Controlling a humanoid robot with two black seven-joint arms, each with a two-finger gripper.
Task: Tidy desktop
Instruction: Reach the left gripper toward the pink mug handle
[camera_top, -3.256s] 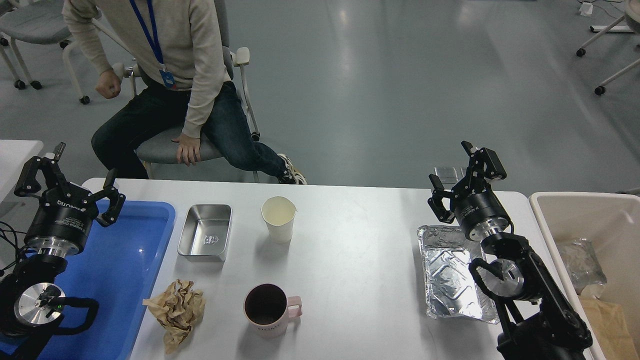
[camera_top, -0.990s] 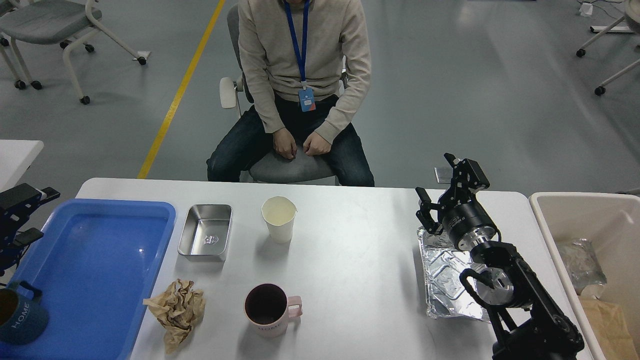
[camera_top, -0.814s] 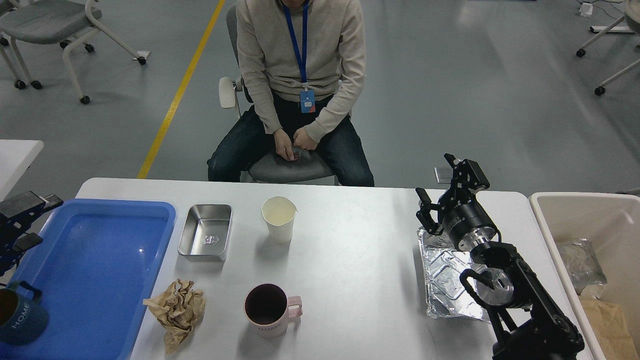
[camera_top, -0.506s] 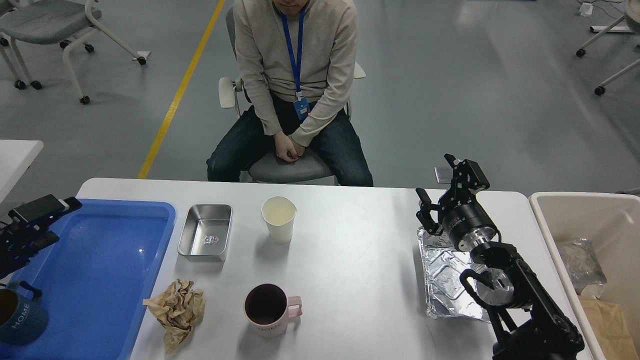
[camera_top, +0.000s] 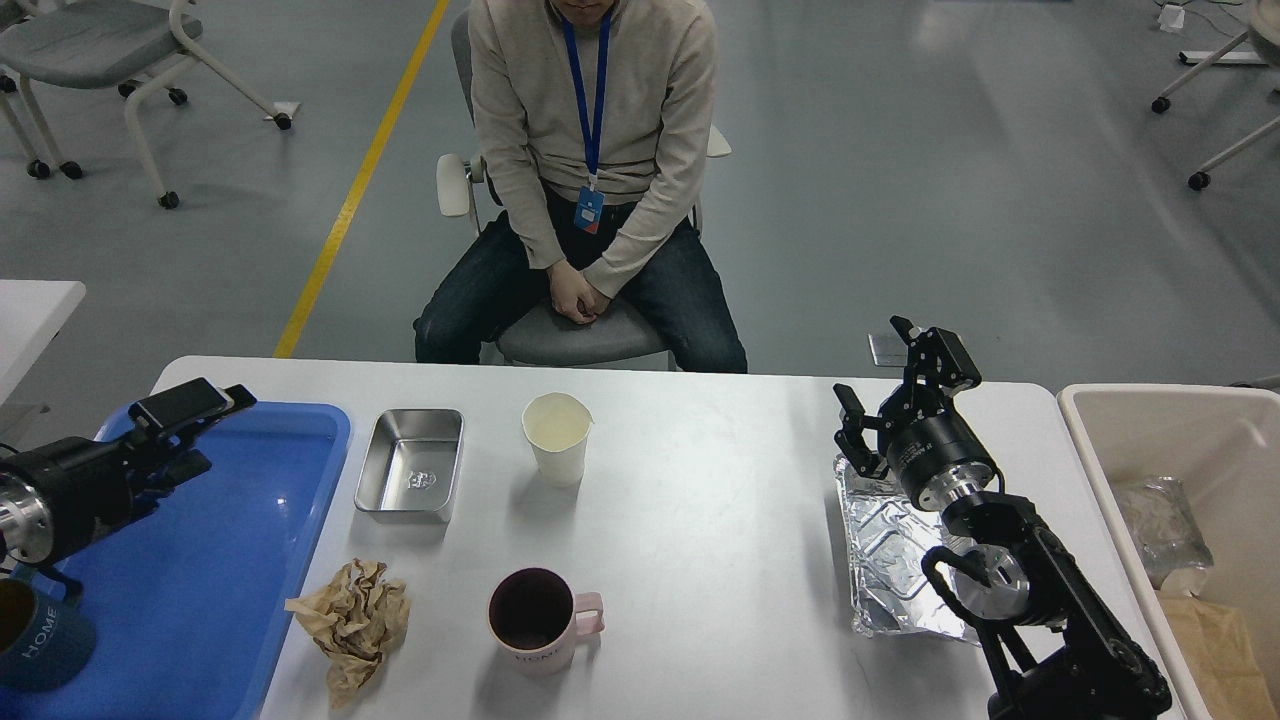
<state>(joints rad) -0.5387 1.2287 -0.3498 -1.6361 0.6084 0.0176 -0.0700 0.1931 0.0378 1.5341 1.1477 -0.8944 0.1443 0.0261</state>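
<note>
The white desktop (camera_top: 720, 500) holds a steel tray (camera_top: 410, 478), a paper cup (camera_top: 556, 437), a pink mug (camera_top: 535, 618), a crumpled brown paper (camera_top: 352, 620) and a foil tray (camera_top: 893, 560). My left gripper (camera_top: 200, 435) is open and empty. It hovers over the far left corner of the blue tray (camera_top: 240, 560). My right gripper (camera_top: 878, 368) is open and empty, above the far end of the foil tray. A dark blue mug marked HOME (camera_top: 30, 640) stands in the blue tray's near left corner.
A beige bin (camera_top: 1100, 440) with foil and paper scraps stands off the table's right end. A person sits on a chair (camera_top: 590, 250) just beyond the far edge. Another white table (camera_top: 30, 310) is at far left.
My left gripper has swung in from the left edge, rightward over the blue tray's far corner. The right gripper has barely moved. The seated person moved rightward and brought their hands together.
</note>
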